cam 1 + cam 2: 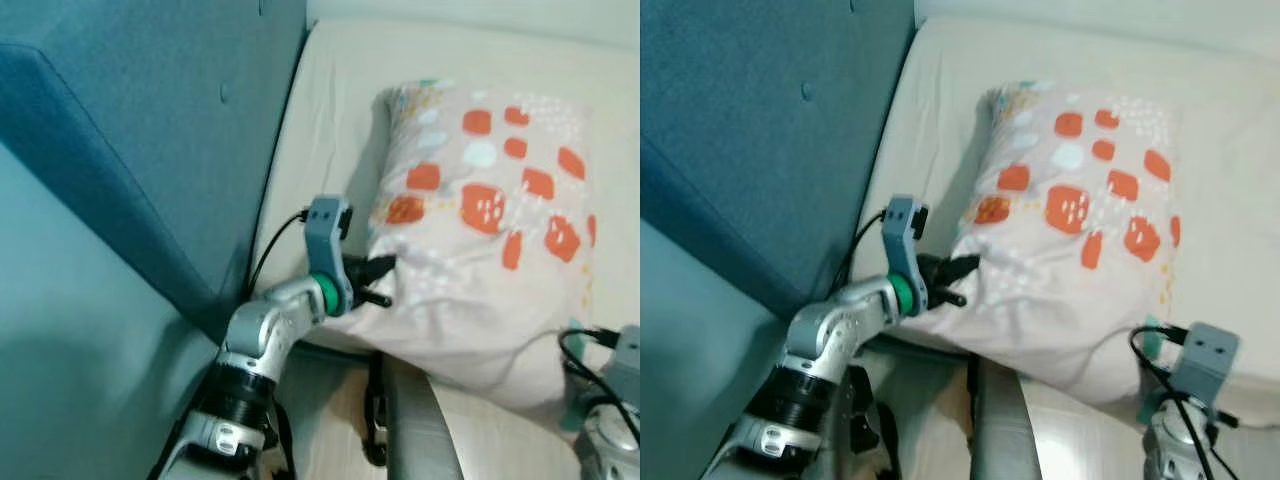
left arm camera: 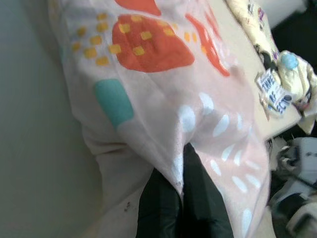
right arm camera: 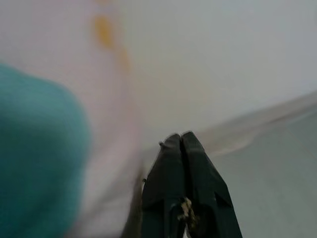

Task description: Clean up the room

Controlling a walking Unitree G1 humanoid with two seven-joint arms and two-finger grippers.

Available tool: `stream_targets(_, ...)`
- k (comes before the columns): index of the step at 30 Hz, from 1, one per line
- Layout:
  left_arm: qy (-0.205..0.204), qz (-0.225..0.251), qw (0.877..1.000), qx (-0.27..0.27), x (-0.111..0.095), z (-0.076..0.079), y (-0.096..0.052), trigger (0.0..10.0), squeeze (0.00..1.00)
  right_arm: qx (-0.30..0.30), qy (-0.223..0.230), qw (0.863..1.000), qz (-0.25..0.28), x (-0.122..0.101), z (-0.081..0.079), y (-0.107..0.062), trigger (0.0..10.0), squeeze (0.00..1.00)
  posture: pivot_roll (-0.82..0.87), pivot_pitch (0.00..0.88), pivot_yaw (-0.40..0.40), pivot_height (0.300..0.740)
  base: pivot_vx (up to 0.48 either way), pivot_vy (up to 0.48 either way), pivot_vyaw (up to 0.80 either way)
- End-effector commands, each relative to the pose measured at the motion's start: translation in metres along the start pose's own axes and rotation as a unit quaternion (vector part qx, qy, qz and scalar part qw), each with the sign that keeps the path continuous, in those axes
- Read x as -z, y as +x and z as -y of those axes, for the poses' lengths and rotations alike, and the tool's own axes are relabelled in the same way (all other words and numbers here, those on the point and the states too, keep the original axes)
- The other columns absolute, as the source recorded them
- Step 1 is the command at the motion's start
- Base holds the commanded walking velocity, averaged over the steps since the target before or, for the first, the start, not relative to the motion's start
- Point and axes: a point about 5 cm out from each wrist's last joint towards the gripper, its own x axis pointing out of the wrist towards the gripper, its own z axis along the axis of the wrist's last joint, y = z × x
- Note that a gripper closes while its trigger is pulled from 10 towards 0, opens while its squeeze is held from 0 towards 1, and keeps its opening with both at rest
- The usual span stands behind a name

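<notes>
Pillow (image 1: 480,240) (pale pink, orange and teal blotches) lies on cream bed (image 1: 330,110), beside blue headboard (image 1: 150,130). Left gripper (image 2: 182,166) at pillow's near left corner, jaws pinched on fold of its fabric. Right gripper (image 3: 181,144) at pillow's near right edge, jaws pressed together, nothing visibly between them. Crumpled printed cloth (image 2: 285,74) lies beyond pillow.

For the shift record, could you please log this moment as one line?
left gripper: shut on pink orange-patterned fabric pillow corner | right gripper: shut, at pillow's near edge | pillow on cream bed sheet
</notes>
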Motion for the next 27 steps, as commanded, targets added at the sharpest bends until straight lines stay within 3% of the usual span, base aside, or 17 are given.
stream_targets(1,0.009,0.035,0.998,0.042,-0.02,0.026,0.006,0.0,0.0,-0.028,0.013,0.999,-0.017,0.002,-0.007,0.003,10.0,0.0,-0.08,0.193,0.082,0.625,0.0,0.0,0.0)
stream_targets(7,0.028,0.054,0.997,0.052,-0.028,0.031,-0.002,0.0,0.0,-0.086,0.025,0.996,0.008,-0.022,-0.033,0.014,10.0,0.0,-0.07,0.188,0.079,0.625,0.0,0.0,0.0)
stream_targets(10,0.069,0.075,0.993,0.052,-0.036,0.033,-0.011,0.0,0.0,-0.142,0.016,0.989,0.044,-0.045,-0.057,0.018,10.0,0.0,-0.05,0.184,0.07,0.625,0.0,0.0,0.0)
stream_targets(11,0.069,0.075,0.993,0.052,-0.036,0.033,-0.011,0.0,0.0,-0.142,0.016,0.989,0.044,-0.045,-0.057,0.018,10.0,0.0,-0.05,0.184,0.07,0.625,0.0,0.0,0.0)
stream_targets(12,0.095,0.087,0.991,0.047,-0.042,0.033,-0.018,0.0,0.0,-0.174,0.005,0.983,0.058,-0.055,-0.07,0.02,10.0,0.0,-0.05,0.184,0.067,0.625,0.0,0.0,0.0)
stream_targets(14,0.095,0.087,0.991,0.047,-0.042,0.033,-0.018,0.0,0.0,-0.174,0.005,0.983,0.058,-0.055,-0.07,0.02,10.0,0.0,-0.05,0.184,0.067,0.625,0.0,0.0,0.0)
stream_targets(15,0.141,0.112,0.983,0.03,-0.053,0.033,-0.031,0.0,0.0,-0.226,-0.013,0.971,0.077,-0.075,-0.096,0.022,10.0,0.0,-0.02,0.182,0.054,0.625,0.0,0.0,0.0)
stream_targets(17,0.153,0.118,0.981,0.023,-0.056,0.032,-0.036,0.0,0.0,-0.239,-0.016,0.968,0.081,-0.08,-0.103,0.022,10.0,0.0,-0.02,0.182,0.054,0.625,0.0,0.0,0.0)
stream_targets(18,0.17,0.13,0.977,0.011,-0.062,0.03,-0.044,0.0,0.0,-0.261,-0.028,0.961,0.085,-0.089,-0.117,0.021,10.0,0.0,-0.01,0.183,0.046,0.625,0.0,0.0,0.0)
stream_targets(20,0.17,0.13,0.977,0.011,-0.062,0.03,-0.044,0.0,0.0,-0.261,-0.028,0.961,0.085,-0.089,-0.117,0.021,10.0,0.0,-0.01,0.183,0.046,0.625,0.0,0.0,0.0)
stream_targets(25,0.224,0.16,0.961,-0.016,-0.076,0.029,-0.065,0.0,0.0,-0.313,-0.022,0.945,0.091,-0.111,-0.153,0.014,10.0,0.0,0.04,0.184,0.027,0.625,0.0,0.0,0.0)
stream_targets(27,0.228,0.159,0.96,-0.017,-0.077,0.029,-0.069,0.0,0.0,-0.328,-0.029,0.939,0.098,-0.116,-0.16,0.011,10.0,0.0,0.04,0.184,0.026,0.625,0.0,0.0,0.0)
